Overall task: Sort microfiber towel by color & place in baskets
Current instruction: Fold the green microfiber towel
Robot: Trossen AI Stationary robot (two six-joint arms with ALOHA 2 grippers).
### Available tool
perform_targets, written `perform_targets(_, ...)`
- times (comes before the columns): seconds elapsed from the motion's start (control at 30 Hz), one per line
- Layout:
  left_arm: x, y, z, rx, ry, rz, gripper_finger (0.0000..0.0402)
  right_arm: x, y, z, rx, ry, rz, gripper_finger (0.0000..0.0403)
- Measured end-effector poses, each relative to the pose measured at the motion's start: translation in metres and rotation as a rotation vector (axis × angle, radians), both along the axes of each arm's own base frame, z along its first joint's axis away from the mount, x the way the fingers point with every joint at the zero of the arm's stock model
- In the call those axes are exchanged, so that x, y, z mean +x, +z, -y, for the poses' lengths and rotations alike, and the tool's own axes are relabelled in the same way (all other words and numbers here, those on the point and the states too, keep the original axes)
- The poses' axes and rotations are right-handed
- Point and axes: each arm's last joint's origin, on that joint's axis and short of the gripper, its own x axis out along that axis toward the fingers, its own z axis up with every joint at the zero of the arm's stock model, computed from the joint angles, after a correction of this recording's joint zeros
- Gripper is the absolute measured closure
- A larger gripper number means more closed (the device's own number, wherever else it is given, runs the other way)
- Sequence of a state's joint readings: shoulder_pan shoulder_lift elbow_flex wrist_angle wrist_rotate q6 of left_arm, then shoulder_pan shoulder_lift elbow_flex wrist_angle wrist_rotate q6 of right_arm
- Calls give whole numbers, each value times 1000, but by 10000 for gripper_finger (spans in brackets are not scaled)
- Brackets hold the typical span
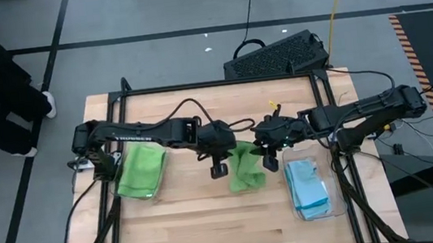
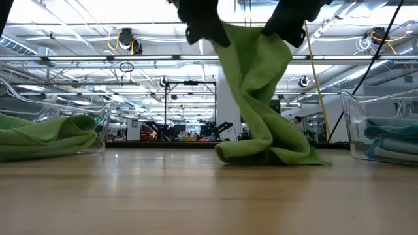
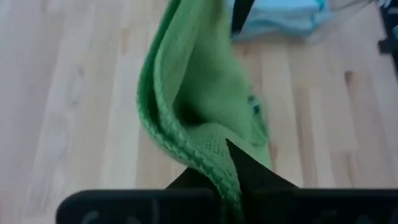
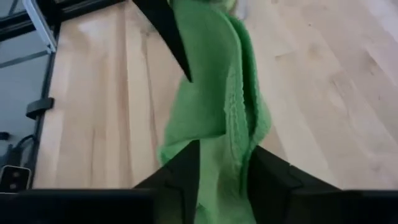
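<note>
A lime green microfiber towel [image 1: 245, 169] is hanging between the two tools over the middle of the pale wooden table [image 1: 212, 228], with its lower folds resting on the tabletop. The left tool [image 1: 220, 168] is sitting at about nine o'clock from the towel, and its dark fingers [image 3: 245, 168] are pressed together, pinching one upper edge of the green cloth. The right tool [image 1: 271, 163] is sitting at about three o'clock from the towel; its fingers [image 4: 186, 168] are standing slightly spread with the green fabric lying between them, so whether they are gripping it I cannot tell.

At nine o'clock on the table, a clear plastic rectangular basket [image 1: 121, 169] is holding folded lime green cloths [image 1: 142, 171]. At about four o'clock from the hanging towel, a second clear plastic basket [image 1: 327, 176] is holding stacked light blue cloths [image 1: 306, 186]. In the low view the green-filled basket [image 2: 103, 121] is showing at the nine o'clock edge and the blue-filled one [image 2: 349, 124] at the three o'clock edge, with the draped towel [image 2: 261, 98] between them.
</note>
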State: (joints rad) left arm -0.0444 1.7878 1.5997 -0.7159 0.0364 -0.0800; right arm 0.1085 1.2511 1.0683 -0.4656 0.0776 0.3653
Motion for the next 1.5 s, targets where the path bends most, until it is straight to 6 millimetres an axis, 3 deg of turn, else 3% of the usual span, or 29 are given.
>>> perform_targets(0.23,1,29,2,22,-36,53,398,5,-4,1,-43,28,-7,285)
perform_targets(0.4,-6,42,8,34,-62,8,397,4,-4,2,-87,63,-11,324)
perform_targets(0.57,-10,59,16,39,-91,23,396,3,-6,6,-97,59,-35,390)
perform_targets(0.77,-17,81,23,49,-117,30,398,2,-4,7,-119,25,-25,399)
perform_targets(0.9,-26,94,25,45,-133,5,393,2,6,3,-6,106,58,400)
perform_targets(1.03,-32,95,28,-25,-190,-44,398,4,15,-1,67,171,153,400)
perform_targets(1.23,-39,91,34,-114,-274,-124,397,4,16,0,10,149,157,401)
perform_targets(1.5,-41,89,32,-23,-174,-157,397,-10,23,2,-19,44,49,402)
